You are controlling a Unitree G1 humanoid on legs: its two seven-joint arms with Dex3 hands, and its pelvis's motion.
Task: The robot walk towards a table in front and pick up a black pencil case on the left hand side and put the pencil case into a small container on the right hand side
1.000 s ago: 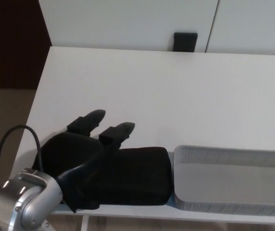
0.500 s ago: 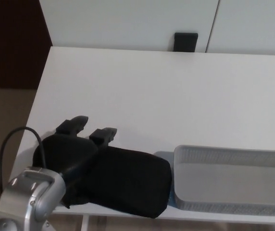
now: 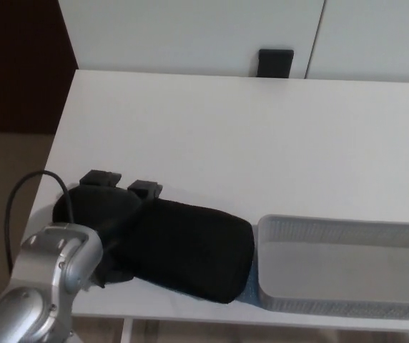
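Black fabric on a white table (image 3: 226, 128): we find the black pencil case (image 3: 190, 250) just left of the small container (image 3: 333, 230), nearly touching its mesh wall. Our left hand (image 3: 97, 221) clasps the end farthest from the container, fingers (image 3: 101, 177) folded over it, a hold we judge fit for carrying it rightward. The thumb is hidden from us; a blue sliver (image 3: 252, 291) by the container's corner is unreadable; the container's right end is cut off; our right hand is unseen.
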